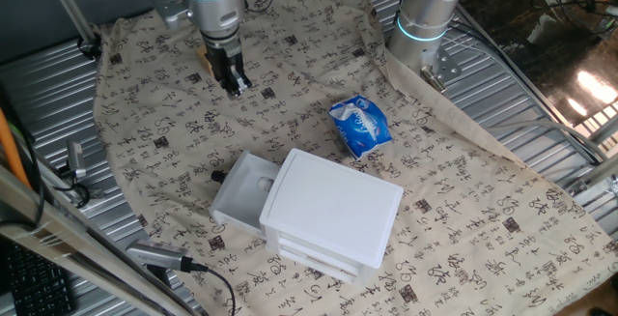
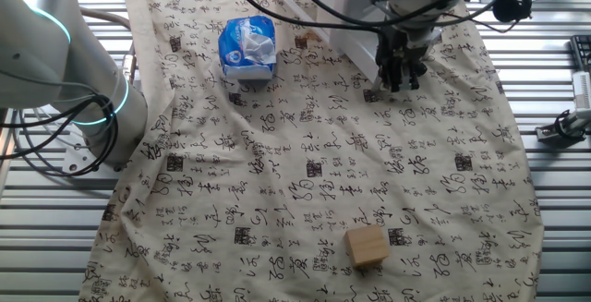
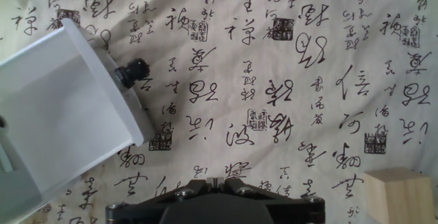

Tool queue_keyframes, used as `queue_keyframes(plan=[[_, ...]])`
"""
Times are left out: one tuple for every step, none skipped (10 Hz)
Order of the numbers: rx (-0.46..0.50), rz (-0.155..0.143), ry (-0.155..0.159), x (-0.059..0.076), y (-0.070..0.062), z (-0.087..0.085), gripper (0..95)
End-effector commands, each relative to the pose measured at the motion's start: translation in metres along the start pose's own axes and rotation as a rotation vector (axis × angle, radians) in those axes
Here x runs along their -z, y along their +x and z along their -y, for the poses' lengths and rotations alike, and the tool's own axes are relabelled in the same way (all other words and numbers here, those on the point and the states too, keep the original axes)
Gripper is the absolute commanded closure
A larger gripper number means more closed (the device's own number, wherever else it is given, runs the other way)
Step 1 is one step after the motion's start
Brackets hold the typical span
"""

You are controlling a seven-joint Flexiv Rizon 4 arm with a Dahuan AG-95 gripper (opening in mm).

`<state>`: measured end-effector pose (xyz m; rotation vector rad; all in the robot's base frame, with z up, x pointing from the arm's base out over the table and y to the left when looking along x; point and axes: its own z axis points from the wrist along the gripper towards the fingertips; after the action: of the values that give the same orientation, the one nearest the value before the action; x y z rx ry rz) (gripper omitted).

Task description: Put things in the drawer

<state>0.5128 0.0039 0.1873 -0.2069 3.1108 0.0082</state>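
Observation:
The light-brown wooden block (image 2: 367, 247) lies on the patterned cloth, and its corner shows at the lower right of the hand view (image 3: 400, 193). The white drawer unit (image 1: 333, 215) has its top drawer (image 1: 241, 188) pulled open with a small light object inside, dark knob (image 1: 218, 175) facing the arm. In the hand view the drawer (image 3: 61, 114) and its knob (image 3: 133, 72) are at the left. My gripper (image 1: 235, 84) hangs above the cloth between the block and the drawer, also seen in the other fixed view (image 2: 399, 78). Its jaws are closed together with nothing between them (image 3: 215, 179).
A crumpled blue and white packet (image 1: 360, 125) lies on the cloth beside the unit, also visible in the other fixed view (image 2: 247, 48). A second arm's base (image 1: 425, 21) stands at the cloth's far edge. Ribbed metal table (image 1: 541, 113) surrounds the cloth.

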Motion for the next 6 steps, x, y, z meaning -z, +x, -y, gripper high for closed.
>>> queue_keyframes(plan=[[0.001, 0.000, -0.001, 0.0004, 0.0001, -0.0001, 95.0], [0.003, 0.000, -0.001, 0.0007, -0.0005, -0.0003, 95.0], [0.005, 0.000, -0.001, 0.0010, -0.0009, -0.0005, 95.0], [0.006, 0.000, -0.001, 0.0012, -0.0009, -0.0006, 95.0], [0.008, -0.001, -0.001, 0.0013, -0.0009, -0.0007, 95.0], [0.010, -0.001, -0.001, 0.0013, -0.0009, -0.0007, 95.0]])
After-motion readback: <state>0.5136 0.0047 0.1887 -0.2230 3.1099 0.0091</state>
